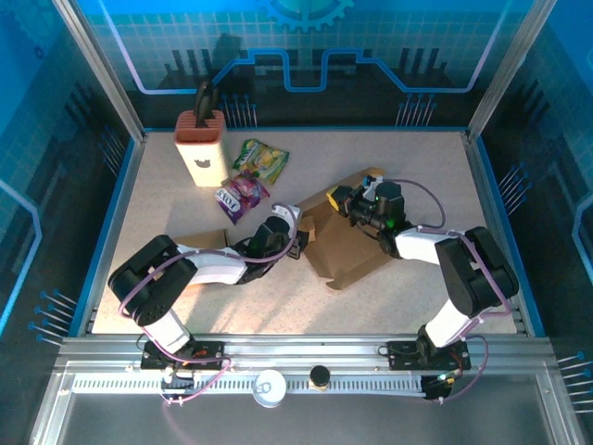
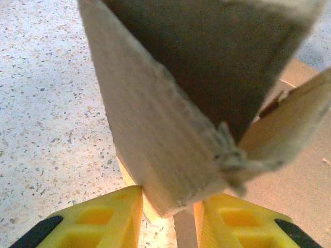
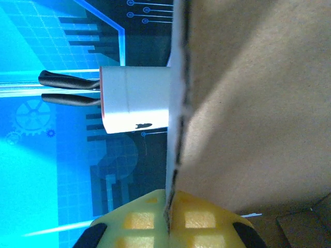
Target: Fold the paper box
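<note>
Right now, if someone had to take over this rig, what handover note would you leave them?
The left gripper is part open around a flap at the left side of the paper box.
The right gripper is shut on a thin cardboard edge at the box's far side.
The box lies mid-table between the arms, opened out, with some panels raised.
Done: the right grip is set. Left: fold the walls up and close it, as it is not yet box-shaped.
The knife block and snack packets sit far left, apart from the box.
</note>
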`<action>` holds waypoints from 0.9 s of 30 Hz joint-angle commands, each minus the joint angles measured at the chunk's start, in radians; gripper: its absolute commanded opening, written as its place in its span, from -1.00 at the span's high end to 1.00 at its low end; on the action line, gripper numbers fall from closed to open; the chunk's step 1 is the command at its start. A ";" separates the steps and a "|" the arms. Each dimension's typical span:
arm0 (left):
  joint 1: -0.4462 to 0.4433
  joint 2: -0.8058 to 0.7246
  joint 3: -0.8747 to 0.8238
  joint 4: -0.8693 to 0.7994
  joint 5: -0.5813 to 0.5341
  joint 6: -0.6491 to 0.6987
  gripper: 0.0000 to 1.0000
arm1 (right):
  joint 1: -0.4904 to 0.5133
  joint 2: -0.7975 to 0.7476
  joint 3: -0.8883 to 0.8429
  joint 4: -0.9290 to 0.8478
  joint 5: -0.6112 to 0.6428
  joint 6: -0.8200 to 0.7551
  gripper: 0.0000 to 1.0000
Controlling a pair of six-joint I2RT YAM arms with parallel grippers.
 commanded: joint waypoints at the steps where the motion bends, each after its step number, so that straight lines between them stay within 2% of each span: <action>1: -0.006 -0.001 -0.001 0.052 -0.018 -0.028 0.36 | 0.016 0.028 -0.011 0.043 0.034 0.013 1.00; 12: -0.006 0.052 0.037 0.031 -0.084 -0.057 0.37 | 0.040 0.039 -0.037 0.091 0.061 0.023 1.00; 27: -0.009 0.086 0.058 0.050 -0.162 -0.115 0.28 | 0.090 0.068 -0.117 0.210 0.153 0.030 1.00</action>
